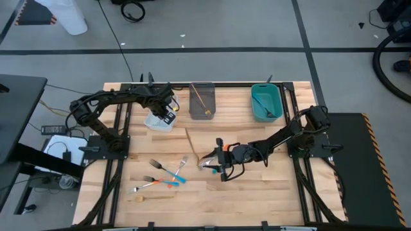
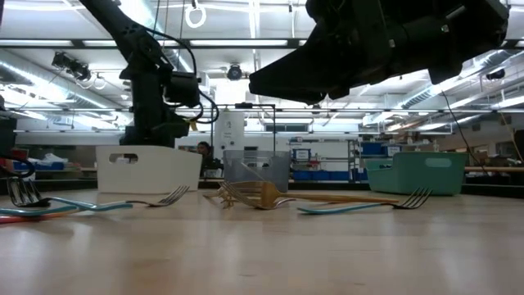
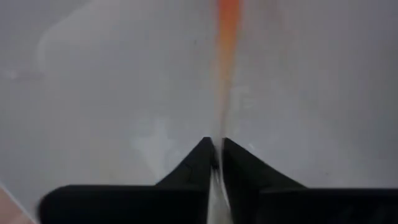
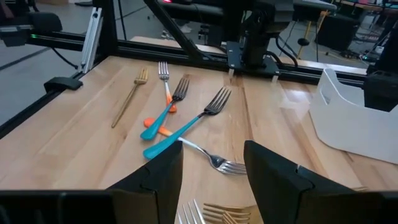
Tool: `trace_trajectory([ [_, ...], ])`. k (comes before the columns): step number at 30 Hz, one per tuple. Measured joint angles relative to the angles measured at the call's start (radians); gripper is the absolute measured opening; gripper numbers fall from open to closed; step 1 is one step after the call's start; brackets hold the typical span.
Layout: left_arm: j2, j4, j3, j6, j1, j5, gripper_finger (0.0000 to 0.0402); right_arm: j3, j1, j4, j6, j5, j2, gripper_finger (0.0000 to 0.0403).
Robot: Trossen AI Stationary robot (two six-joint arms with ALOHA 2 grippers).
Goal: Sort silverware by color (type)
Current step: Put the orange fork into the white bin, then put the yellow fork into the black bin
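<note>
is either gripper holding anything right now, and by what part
The left gripper, over the white bin, pinches an orange-handled utensil at its silver neck. The right gripper is open and holds nothing.

The table (image 1: pixel 257 192) is pale planked wood, smooth with a faint sheen, framed by matt black metal rails (image 1: pixel 295 192); the forks (image 4: pixel 180 121) lying toward its front left corner have shiny metal heads, some with glossy teal or orange coated handles, and one gold fork (image 4: pixel 127 96) looks brushed metal throughout; the white bin (image 4: pixel 357 121) is smooth, slightly glossy plastic; the grey bin (image 2: pixel 256 170) is translucent plastic; the teal bin (image 2: pixel 426 172) is matt plastic; the right gripper (image 4: pixel 211 174) has matt black fingers.
</note>
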Motion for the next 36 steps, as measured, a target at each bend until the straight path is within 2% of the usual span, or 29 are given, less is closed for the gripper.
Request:
trace_trajectory([
  [7,-0.003,-0.178,0.123,0.022,0.0,0.0,0.0132,0.0,0.0,0.0,0.0,-0.003,0.0,0.0181],
  [14,-0.003,-0.418,0.328,0.085,-0.07,0.0,0.0145,0.0,0.0,0.0,-0.011,-0.002,0.0,0.0181],
  [17,-0.003,-0.499,0.402,0.097,-0.145,-0.011,0.0145,0.0,0.0,-0.002,-0.016,0.0,0.0,0.0181],
  [22,-0.004,-0.573,0.486,0.031,-0.302,-0.023,0.0146,0.0,-0.001,-0.012,-0.019,0.002,0.0,0.0181],
  [36,-0.004,-0.596,0.501,-0.209,-0.696,-0.028,0.0146,0.0,-0.001,-0.014,-0.032,0.003,0.0,0.0181],
])
